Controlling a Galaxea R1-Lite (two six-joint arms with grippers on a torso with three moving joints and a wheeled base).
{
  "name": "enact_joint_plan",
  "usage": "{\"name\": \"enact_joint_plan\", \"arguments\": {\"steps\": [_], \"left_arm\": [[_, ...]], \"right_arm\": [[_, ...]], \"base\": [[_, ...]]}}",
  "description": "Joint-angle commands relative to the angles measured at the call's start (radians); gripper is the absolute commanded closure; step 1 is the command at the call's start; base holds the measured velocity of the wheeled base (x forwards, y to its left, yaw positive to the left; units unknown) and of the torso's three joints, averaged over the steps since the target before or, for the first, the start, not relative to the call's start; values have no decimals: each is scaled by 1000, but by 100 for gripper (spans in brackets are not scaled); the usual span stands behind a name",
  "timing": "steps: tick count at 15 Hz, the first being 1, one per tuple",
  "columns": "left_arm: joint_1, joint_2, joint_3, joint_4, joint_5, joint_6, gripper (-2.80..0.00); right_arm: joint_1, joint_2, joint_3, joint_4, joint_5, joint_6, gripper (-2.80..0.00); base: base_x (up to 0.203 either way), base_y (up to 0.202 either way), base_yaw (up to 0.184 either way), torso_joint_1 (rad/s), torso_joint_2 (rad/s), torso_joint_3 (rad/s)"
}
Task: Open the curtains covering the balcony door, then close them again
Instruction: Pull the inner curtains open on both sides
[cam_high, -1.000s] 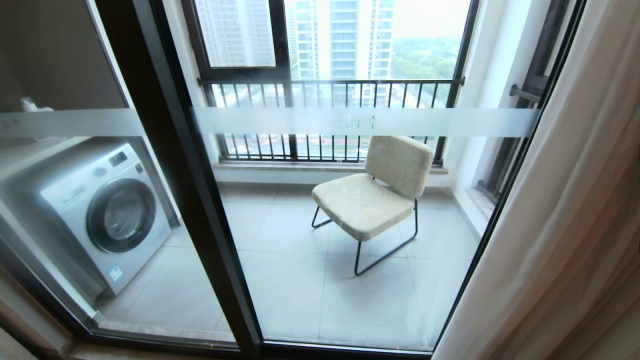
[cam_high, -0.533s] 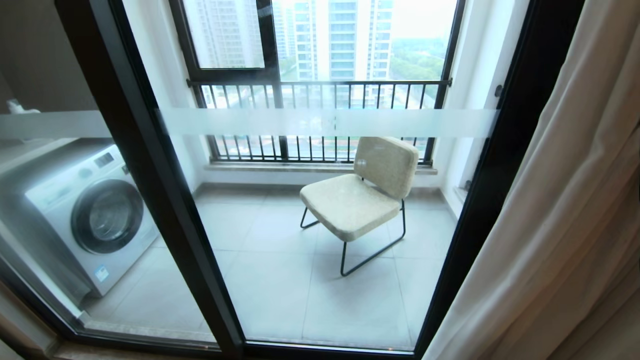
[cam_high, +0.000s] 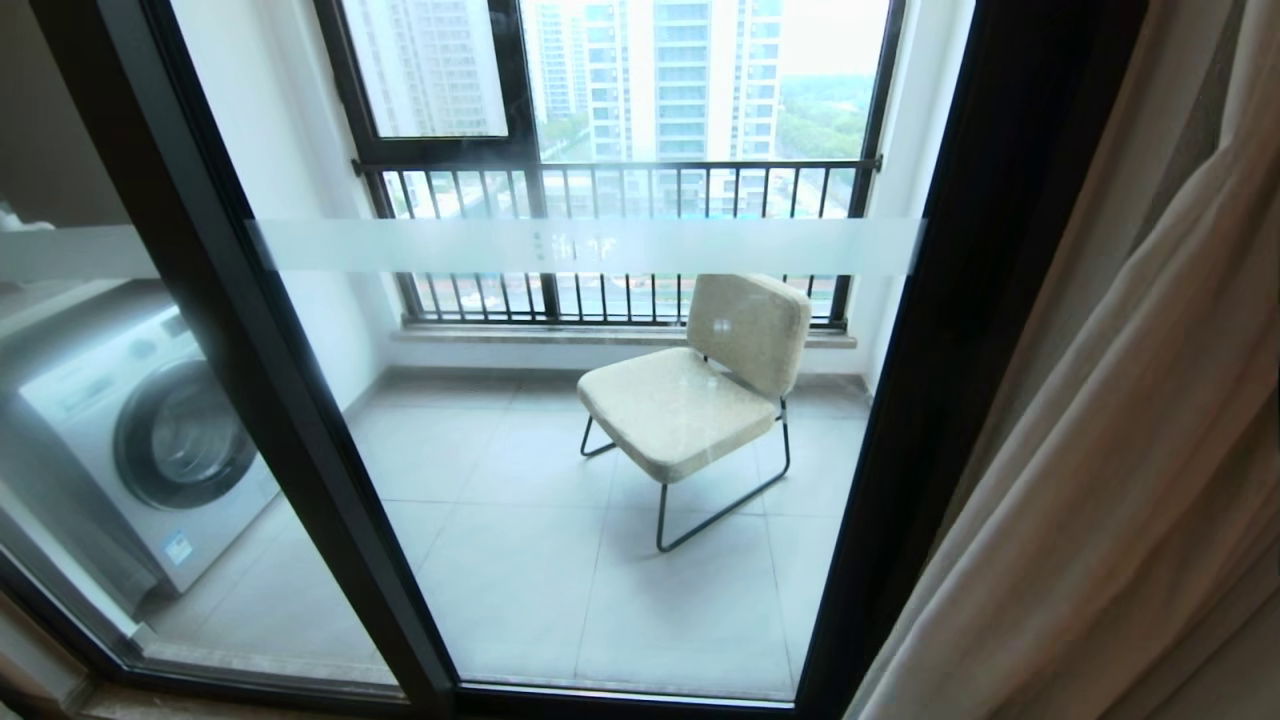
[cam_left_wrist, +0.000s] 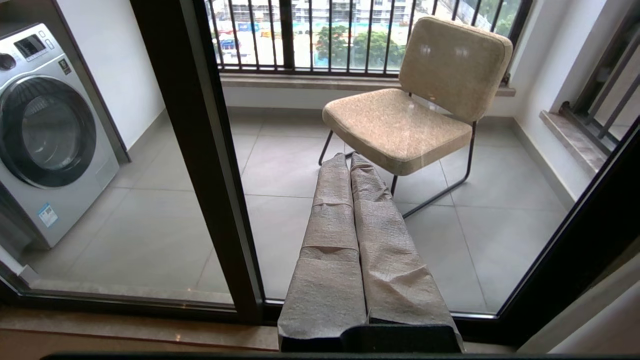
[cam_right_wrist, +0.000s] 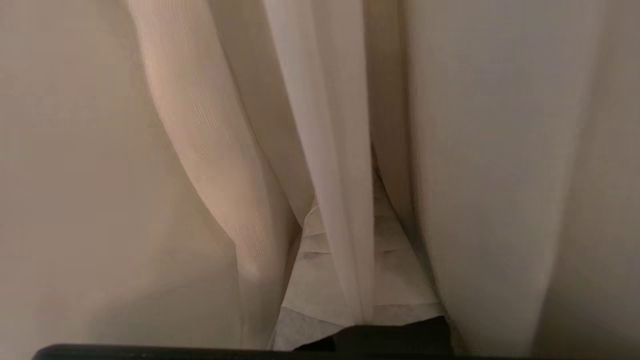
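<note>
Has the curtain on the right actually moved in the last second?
Yes. Though the camera shifted too, the curtain has drawn rightward, uncovering the balcony door's right black frame that it overlapped before.

Head view: the curtains (cam_high: 1130, 480) hang gathered at the right, beside the right frame of the balcony door (cam_high: 960, 330). Behind the glass, a chair (cam_high: 700, 385) stands on the balcony floor (cam_high: 540, 560) before the railing (cam_high: 610, 240). A washing machine (cam_high: 140, 440) sits at the floor's left edge, left of the door's middle frame.
</note>
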Motion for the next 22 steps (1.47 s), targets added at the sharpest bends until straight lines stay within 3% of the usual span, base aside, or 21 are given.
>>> {"name": "enact_joint_plan", "arguments": {"steps": [1,11,19,22], "left_arm": [[0,0,0,0,1,0,0],[0,0,0,0,1,0,0],[0,0,0,0,1,0,0],[0,0,0,0,1,0,0]], "right_arm": [[1,-5,-1,-8,0,1,0],[-24,-15,-10,-6,0,14,0],[-232,97,-133,4,10,36,0],[-336,133,-140,-7,55,36,0]], "base": [[0,0,0,0,0,0],[0,0,0,0,0,0],[0,0,0,0,0,0],[0,0,0,0,0,0]]}}
